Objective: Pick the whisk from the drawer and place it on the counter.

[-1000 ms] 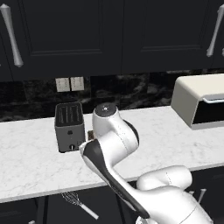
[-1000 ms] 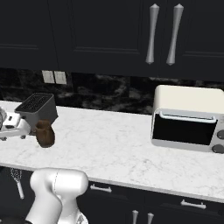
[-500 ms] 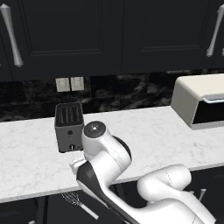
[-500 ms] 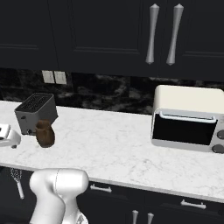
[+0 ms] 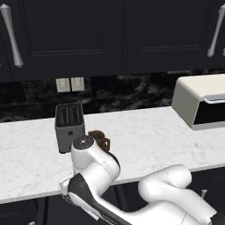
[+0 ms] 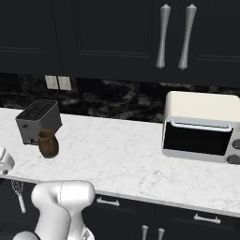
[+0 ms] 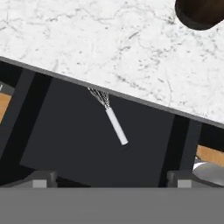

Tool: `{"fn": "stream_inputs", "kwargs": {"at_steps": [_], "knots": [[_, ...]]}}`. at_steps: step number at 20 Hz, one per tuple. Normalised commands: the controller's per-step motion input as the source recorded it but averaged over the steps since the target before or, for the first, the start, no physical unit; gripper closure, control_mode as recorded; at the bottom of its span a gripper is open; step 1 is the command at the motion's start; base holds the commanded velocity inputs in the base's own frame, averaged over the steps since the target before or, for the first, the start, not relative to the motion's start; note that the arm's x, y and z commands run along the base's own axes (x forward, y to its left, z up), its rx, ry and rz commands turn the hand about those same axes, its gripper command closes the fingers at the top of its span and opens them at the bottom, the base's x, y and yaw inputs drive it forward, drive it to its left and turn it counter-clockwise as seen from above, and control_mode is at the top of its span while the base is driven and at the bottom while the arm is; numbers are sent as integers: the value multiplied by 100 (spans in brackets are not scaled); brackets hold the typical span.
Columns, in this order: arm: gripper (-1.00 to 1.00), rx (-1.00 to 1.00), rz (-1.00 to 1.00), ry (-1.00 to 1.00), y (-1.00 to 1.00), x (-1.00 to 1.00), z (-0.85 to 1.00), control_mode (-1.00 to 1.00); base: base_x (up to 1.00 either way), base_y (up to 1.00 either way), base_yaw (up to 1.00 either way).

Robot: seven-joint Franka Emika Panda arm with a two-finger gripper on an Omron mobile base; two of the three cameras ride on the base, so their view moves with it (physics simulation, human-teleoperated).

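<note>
While no writing is legible, the whisk (image 7: 113,119) lies in the drawer (image 7: 87,144).

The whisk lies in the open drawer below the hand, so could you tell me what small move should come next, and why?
Probably lower the open jaws straight down over the whisk's handle: it lies untouched in the drawer, its wires tucked under the counter edge.

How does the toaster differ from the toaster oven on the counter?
The toaster is small, dark grey and boxy with slots on top; the toaster oven is much bigger, cream-coloured, with a dark glass door in front. The toaster stands at the left beside a brown jug; the toaster oven stands alone at the right. Both rest on the white marble counter.
</note>
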Motion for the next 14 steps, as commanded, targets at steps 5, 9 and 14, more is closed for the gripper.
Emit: {"fn": "stream_inputs", "kwargs": {"at_steps": [5, 9, 14], "knots": [[-100, 4, -12, 2, 10, -59, -75, -100, 0, 0, 0], [-100, 15, -18, 1, -2, -69, -73, -100, 0, 0, 0], [-100, 7, -12, 3, -12, -10, -53, -100, 0, 0, 0]]}}
